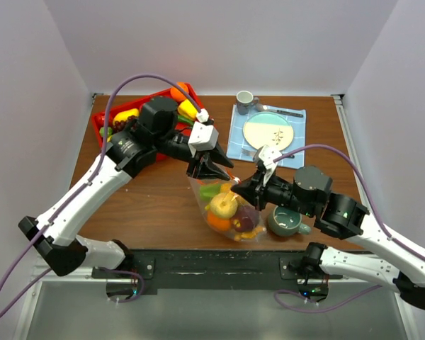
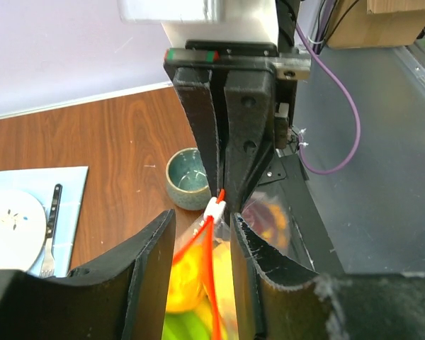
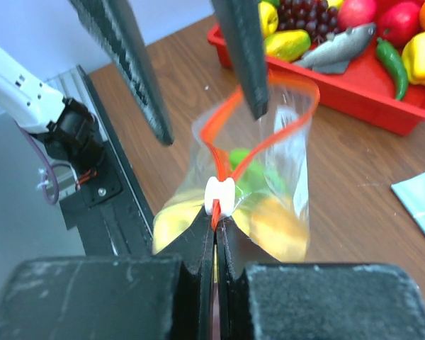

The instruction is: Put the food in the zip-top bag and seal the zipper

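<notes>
The clear zip-top bag (image 1: 227,211) hangs from my right gripper with a yellow lemon, an orange, green and purple food inside. Its mouth gapes open in the right wrist view (image 3: 269,142). My right gripper (image 1: 239,188) (image 3: 217,225) is shut on the end of the orange-red zipper (image 3: 214,212), just behind the white slider (image 3: 219,195). My left gripper (image 1: 211,170) (image 2: 202,218) is open, its fingers (image 2: 149,262) on either side of the zipper strip (image 2: 212,283) near the slider (image 2: 216,209). More food (image 1: 188,108) lies in the red tray.
The red tray (image 1: 97,127) (image 3: 340,95) with a toy fish (image 3: 336,57) and grapes (image 3: 312,14) stands at the back left. A teal mug (image 1: 287,221) (image 2: 188,177) sits right of the bag. A plate (image 1: 268,131) on a blue mat, a fork (image 2: 49,227) and a grey cup (image 1: 245,101) are behind.
</notes>
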`<state>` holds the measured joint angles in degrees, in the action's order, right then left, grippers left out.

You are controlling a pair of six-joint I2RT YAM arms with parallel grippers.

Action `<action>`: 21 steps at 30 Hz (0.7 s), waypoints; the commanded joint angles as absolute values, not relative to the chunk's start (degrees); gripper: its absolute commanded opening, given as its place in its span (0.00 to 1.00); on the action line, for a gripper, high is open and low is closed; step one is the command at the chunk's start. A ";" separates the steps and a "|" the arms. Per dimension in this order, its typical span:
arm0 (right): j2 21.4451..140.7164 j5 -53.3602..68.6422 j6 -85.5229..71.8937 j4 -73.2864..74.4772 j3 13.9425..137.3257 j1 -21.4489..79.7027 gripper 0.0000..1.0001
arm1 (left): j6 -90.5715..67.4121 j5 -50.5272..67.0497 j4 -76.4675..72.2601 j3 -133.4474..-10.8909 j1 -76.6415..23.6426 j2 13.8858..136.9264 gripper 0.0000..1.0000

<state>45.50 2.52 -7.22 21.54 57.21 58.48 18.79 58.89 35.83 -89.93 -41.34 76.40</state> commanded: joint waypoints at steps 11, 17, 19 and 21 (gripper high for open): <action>47.81 3.25 -5.71 21.88 63.10 58.54 0.00 | 23.12 57.75 45.18 -97.12 -44.29 81.12 0.42; 47.73 2.64 -5.80 22.15 63.28 58.62 0.00 | 22.94 56.87 45.26 -97.12 -44.82 81.91 0.38; 47.72 2.20 -5.97 22.41 63.37 58.54 0.00 | 22.68 56.60 45.09 -97.03 -45.00 82.26 0.36; 47.81 1.67 -5.98 22.76 63.46 58.62 0.00 | 22.15 56.87 44.30 -96.77 -45.09 82.35 0.34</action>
<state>48.12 2.55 -6.57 24.77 60.12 58.48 22.09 56.77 45.19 -95.00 -44.58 81.93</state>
